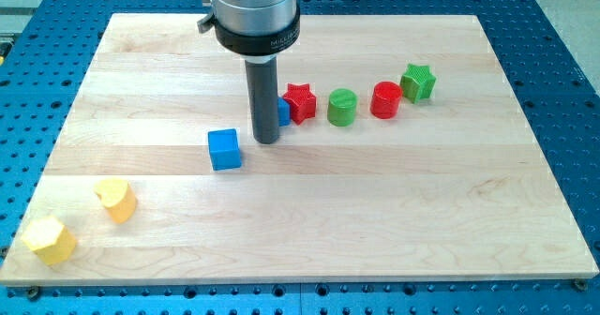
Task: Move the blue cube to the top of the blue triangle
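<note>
Blue cube [224, 149] sits left of centre on the table [450, 212], looking light, rigid, slidable; push its flat face. My tip [267, 141] stands just right; no jaws. Blue triangle [283, 111] hides behind the rod.

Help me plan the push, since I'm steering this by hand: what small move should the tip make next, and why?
Probably slide my tip around to the view's bottom-left of the blue cube. Right now it stands at the cube's right, just in front of the partly hidden blue triangle, so it blocks the cube's way rather than pushing it. From the near side it could nudge the cube up and right.
</note>
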Robot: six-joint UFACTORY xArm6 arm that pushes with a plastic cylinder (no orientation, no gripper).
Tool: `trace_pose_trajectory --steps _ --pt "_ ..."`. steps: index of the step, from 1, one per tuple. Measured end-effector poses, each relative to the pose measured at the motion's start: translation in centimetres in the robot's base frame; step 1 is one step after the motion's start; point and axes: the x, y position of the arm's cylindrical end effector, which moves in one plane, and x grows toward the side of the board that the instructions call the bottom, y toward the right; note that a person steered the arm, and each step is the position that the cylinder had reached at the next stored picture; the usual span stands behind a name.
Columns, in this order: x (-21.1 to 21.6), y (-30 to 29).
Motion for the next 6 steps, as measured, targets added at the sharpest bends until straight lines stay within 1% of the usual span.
trace_pose_trajectory --steps 2,4,5,6 --pt "-4.4 -2.2" --pt "-9.0 -2.2" --pt "-10.8 -0.5" --pt "-10.8 -4.3"
